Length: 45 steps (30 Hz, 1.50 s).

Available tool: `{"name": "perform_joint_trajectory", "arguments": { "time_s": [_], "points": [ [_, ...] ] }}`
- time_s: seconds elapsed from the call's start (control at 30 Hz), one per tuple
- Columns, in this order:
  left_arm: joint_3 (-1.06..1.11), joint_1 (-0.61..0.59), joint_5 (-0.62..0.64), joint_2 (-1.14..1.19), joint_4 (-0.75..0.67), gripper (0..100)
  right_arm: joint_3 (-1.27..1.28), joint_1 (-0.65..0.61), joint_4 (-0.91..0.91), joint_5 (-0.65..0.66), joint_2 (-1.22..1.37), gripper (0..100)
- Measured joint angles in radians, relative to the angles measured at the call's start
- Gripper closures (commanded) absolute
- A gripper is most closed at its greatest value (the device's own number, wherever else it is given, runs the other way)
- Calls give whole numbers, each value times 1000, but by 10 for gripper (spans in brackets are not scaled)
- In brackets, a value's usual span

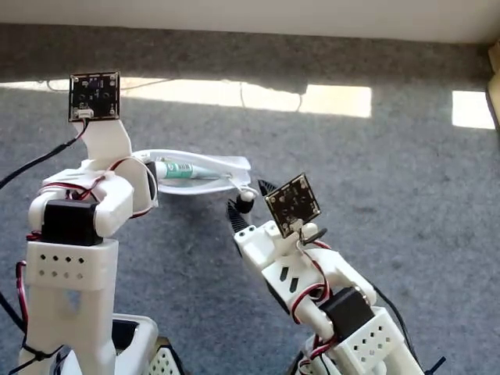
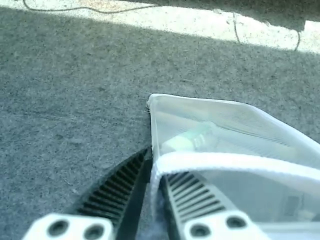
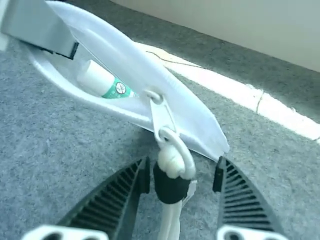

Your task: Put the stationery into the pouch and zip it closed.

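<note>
A white see-through pouch (image 1: 205,175) hangs above the grey carpet between the two arms. Inside it rests a white tube with a green label (image 1: 178,169) (image 3: 102,82) (image 2: 187,140). My left gripper (image 2: 154,167) is shut on the pouch's white rim (image 2: 225,162) at its end near the left arm. My right gripper (image 3: 182,167) (image 1: 248,201) stands open at the pouch's other end. The zipper pull (image 3: 170,172), a ring with a black and white bead, hangs between its fingers without being clamped. The slider (image 3: 154,96) sits partway along the pouch's mouth.
Grey carpet (image 1: 375,180) covers the whole work area. A sunlit strip (image 1: 312,98) and a thin cable (image 1: 242,92) run along the far side below a pale wall. Open floor lies to the right of the pouch.
</note>
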Motion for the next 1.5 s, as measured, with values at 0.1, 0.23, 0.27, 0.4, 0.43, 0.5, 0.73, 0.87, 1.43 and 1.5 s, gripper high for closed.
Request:
{"name": "perform_joint_trajectory", "arguments": {
  "time_s": [0.1, 0.23, 0.27, 0.4, 0.43, 0.5, 0.73, 0.87, 1.43, 1.5],
  "points": [
    [0, 0, 0, 0, 0, 989, 0, 0, 0, 0, 0, 875],
    [0, 0, 0, -2, 0, 989, 0, 0, -8, 0, 0, 897],
    [0, 0, 0, -2, 0, 989, 0, 0, -8, 0, 0, 898],
    [3, 0, 0, -2, 0, 989, 11, 0, -5, 0, -51, 942],
    [5, 0, 0, -2, 0, 989, 11, 0, 9, 0, -81, 950],
    [5, 0, 0, -2, -3, 989, 11, 0, 41, 0, -147, 954],
    [6, 0, 0, -2, -11, 989, 11, 0, 91, 68, -241, 986],
    [6, 0, 0, -2, -11, 989, 11, 0, 110, 83, -241, 990],
    [18, -8, 0, 14, -149, 731, 11, -63, 244, 209, -244, 991],
    [18, -2, 0, 14, -180, 731, 11, -66, 244, 210, -244, 991]
  ]
}}
